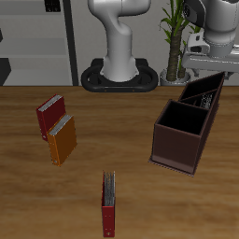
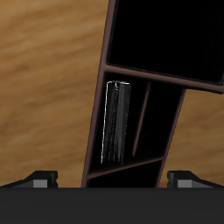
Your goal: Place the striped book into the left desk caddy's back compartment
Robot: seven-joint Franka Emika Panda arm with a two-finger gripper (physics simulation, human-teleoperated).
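The striped book (image 2: 116, 122) stands on edge inside the desk caddy (image 1: 166, 140), close against one long wall of the back compartment (image 2: 153, 122). In the exterior view it shows only as a thin slanted edge (image 1: 198, 95) in that section. My gripper (image 2: 114, 179) hangs above the back compartment, apart from the book. Its fingertips (image 2: 39, 179) are spread wide with nothing between them, so it is open. From outside, the gripper (image 1: 207, 67) sits just over the caddy's far end.
A red book (image 1: 49, 114) and an orange book (image 1: 62, 138) stand together across the table from the caddy. Another red book (image 1: 109, 201) stands near the front edge. A potted plant (image 1: 173, 37) and the robot base (image 1: 119, 73) are at the back.
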